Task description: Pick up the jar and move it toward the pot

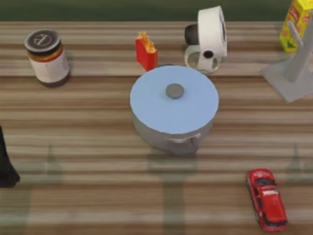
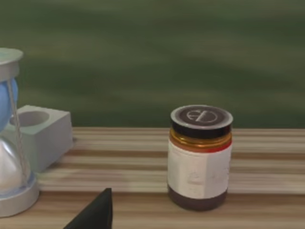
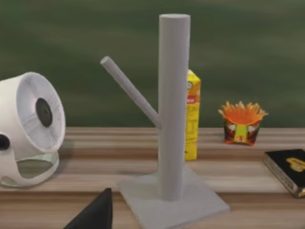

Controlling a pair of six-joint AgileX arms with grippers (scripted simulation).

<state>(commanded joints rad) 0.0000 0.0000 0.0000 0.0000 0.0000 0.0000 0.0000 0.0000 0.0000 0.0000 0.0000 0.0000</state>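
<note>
The jar [image 1: 47, 58] stands upright at the table's far left, with a dark grey lid, a white label and an orange band. The left wrist view shows the jar [image 2: 200, 157] ahead of my left gripper [image 2: 95, 215], apart from it; only a dark tip of that gripper shows. In the top view my left arm [image 1: 6, 169] is a dark shape at the left edge, nearer the front than the jar. The pot [image 1: 173, 105], grey with a pale blue lid and a small knob, sits at the table's middle. Only a dark tip of my right gripper [image 3: 95, 214] shows, and it holds nothing.
Behind the pot stand a red fries box [image 1: 145, 51] and a white fan [image 1: 208, 39]. A grey stand [image 1: 293, 68] and a yellow carton [image 1: 296, 24] are at the far right, a red toy car [image 1: 266, 198] at the front right. An hourglass [image 2: 9, 143] and a grey block [image 2: 40, 133] stand beside the jar.
</note>
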